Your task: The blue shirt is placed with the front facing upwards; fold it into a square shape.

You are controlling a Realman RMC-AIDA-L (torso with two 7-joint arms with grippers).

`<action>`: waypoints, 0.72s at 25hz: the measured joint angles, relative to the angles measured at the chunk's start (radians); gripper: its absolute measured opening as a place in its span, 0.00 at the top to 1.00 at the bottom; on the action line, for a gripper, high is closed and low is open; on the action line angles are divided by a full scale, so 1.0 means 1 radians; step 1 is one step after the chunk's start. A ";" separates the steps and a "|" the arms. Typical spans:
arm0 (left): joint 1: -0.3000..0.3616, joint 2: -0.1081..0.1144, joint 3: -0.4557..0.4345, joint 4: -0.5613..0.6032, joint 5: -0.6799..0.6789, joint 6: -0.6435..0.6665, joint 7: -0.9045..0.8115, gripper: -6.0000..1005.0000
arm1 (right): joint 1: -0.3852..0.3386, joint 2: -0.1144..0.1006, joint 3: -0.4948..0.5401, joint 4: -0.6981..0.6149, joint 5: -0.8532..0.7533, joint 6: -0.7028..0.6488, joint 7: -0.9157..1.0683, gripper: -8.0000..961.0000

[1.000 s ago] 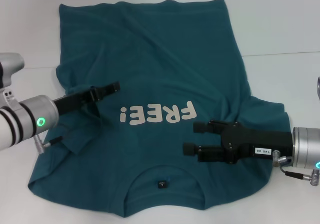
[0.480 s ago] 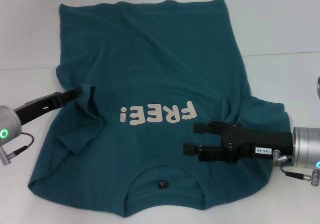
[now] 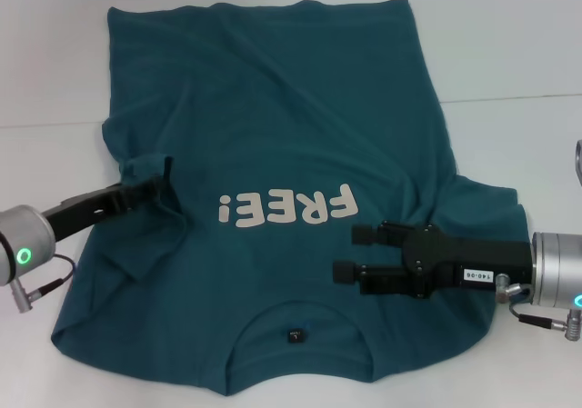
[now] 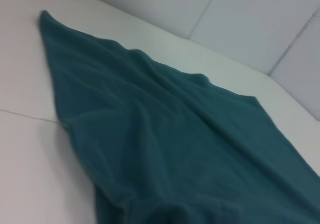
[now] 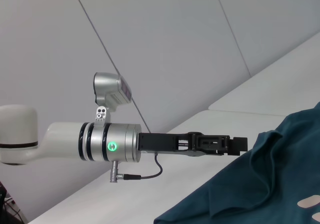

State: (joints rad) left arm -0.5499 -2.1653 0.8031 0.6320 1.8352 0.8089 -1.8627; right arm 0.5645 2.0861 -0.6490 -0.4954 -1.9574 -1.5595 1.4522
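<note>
Lying face up on the white table (image 3: 509, 54), the blue shirt (image 3: 273, 135) is laid with its long axis from 12 to 6 o'clock, hem at 12, neckline at 6. At 9 o'clock the left gripper (image 3: 150, 190) is open at a raised fold of the sleeve edge. At 4 o'clock the right gripper (image 3: 355, 252) is held released, jaws spread over the cloth
</note>
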 joint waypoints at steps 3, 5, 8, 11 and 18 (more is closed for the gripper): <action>-0.001 -0.001 0.013 0.000 0.001 0.002 0.000 0.20 | 0.000 0.000 0.000 0.002 0.000 0.001 0.000 0.02; -0.002 -0.002 0.021 0.000 0.001 0.002 0.001 0.20 | 0.000 0.000 0.000 0.003 0.000 0.001 0.000 0.02; -0.002 -0.002 0.026 0.003 0.001 0.002 0.002 0.20 | 0.000 0.000 0.000 0.003 0.000 0.001 0.000 0.02; -0.001 0.000 0.026 0.008 0.001 0.002 0.003 0.20 | 0.000 0.000 0.000 0.003 0.000 0.002 0.000 0.02; 0.017 0.002 0.018 0.043 0.110 0.043 0.003 0.20 | -0.001 0.000 -0.002 -0.003 0.000 -0.001 0.001 0.02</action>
State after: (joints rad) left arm -0.5326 -2.1630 0.8209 0.6746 1.9453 0.8523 -1.8598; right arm 0.5638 2.0862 -0.6505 -0.4983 -1.9573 -1.5603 1.4532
